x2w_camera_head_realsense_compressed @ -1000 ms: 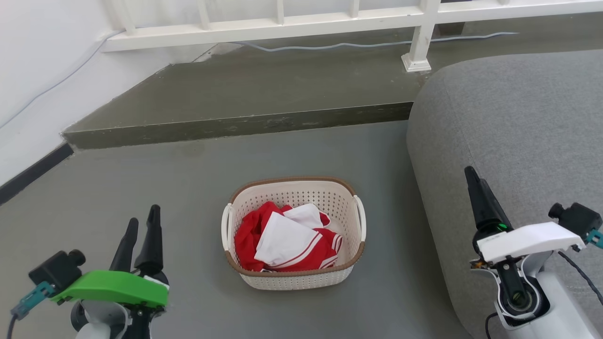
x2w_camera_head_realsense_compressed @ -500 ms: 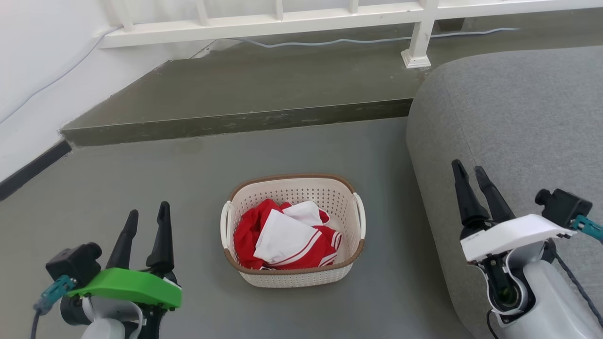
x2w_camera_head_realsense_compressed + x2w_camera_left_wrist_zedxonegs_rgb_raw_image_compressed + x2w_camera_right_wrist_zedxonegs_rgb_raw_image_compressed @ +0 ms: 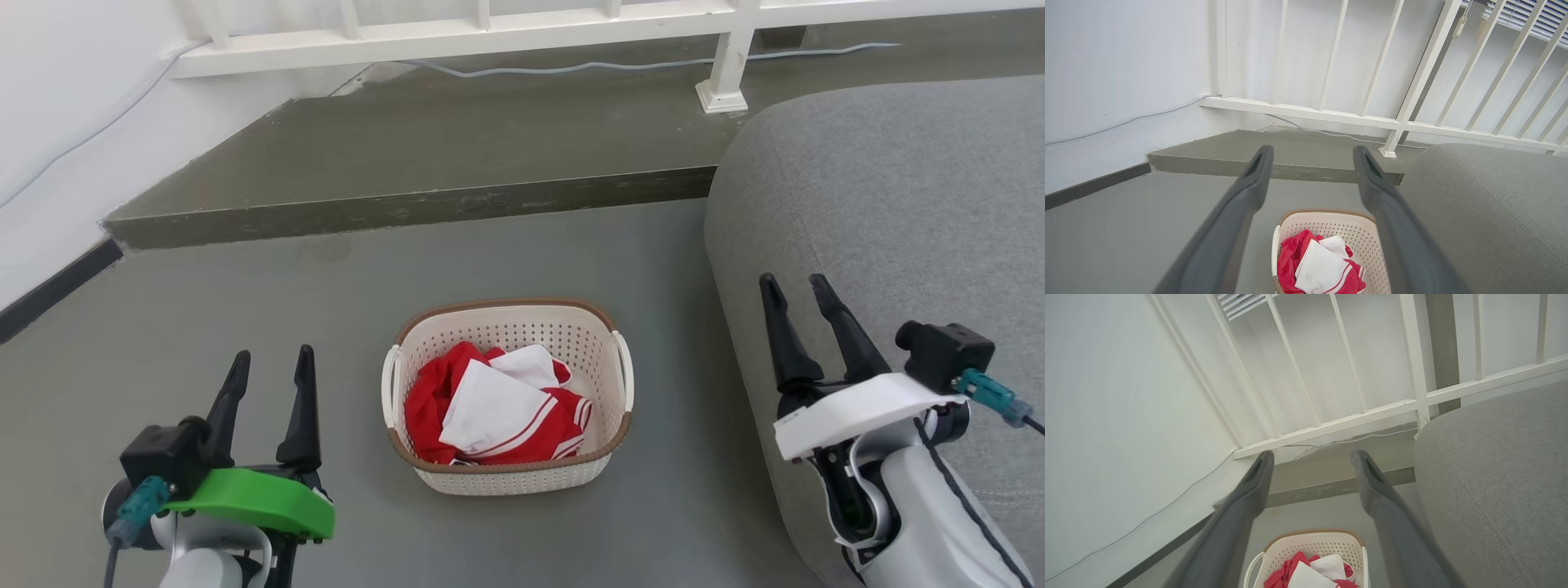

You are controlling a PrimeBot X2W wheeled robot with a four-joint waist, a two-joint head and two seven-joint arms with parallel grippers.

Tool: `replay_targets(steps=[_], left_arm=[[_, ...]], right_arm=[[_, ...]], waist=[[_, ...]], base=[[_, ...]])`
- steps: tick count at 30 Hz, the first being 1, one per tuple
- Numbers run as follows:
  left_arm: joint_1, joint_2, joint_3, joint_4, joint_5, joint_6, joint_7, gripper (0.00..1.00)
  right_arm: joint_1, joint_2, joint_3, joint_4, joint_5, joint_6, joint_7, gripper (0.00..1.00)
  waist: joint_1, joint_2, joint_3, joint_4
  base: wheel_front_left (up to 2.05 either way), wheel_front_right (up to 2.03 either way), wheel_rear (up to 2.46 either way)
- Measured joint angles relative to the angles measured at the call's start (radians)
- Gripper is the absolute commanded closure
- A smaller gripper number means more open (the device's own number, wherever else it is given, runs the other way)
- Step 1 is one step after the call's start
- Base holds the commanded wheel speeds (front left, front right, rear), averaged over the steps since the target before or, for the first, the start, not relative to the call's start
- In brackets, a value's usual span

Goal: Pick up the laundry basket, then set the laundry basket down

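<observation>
Spread jaws either side of laundry basket (image 3: 506,335); whole from the head, near end cropped in wrist views.

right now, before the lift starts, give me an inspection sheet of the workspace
surface: grey floor, raised step behind
job's things: cream-white perforated plastic laundry basket with brown rim, upright on the floor, untouched
clutter: red and white clothes inside the basket
grippers: left gripper open; right gripper open; both apart from the basket
cables: thin pale cable on the step below the railing
surroundings: white railing, grey fabric sofa, white wall
</observation>
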Motion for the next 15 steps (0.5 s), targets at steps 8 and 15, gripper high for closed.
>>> replay_targets(steps=[8,15], left_arm=[[-0.003,-0.006,-0.002,-0.006,0.074,0.0,-0.018,0.0],[-0.004,-0.016,0.002,-0.006,0.082,0.0,-0.018,0.0]], right_arm=[[-0.005,0.014,0.008,-0.003,-0.085,-0.008,-0.02,0.0],[-0.005,0.023,-0.008,-0.003,-0.094,-0.007,-0.02,0.0]], waist=[[0.0,0.0,0.001,0.0],[0.0,0.0,0.001,0.0]], base=[[0.0,0.0,0.0],[0.0,0.0,0.0]])
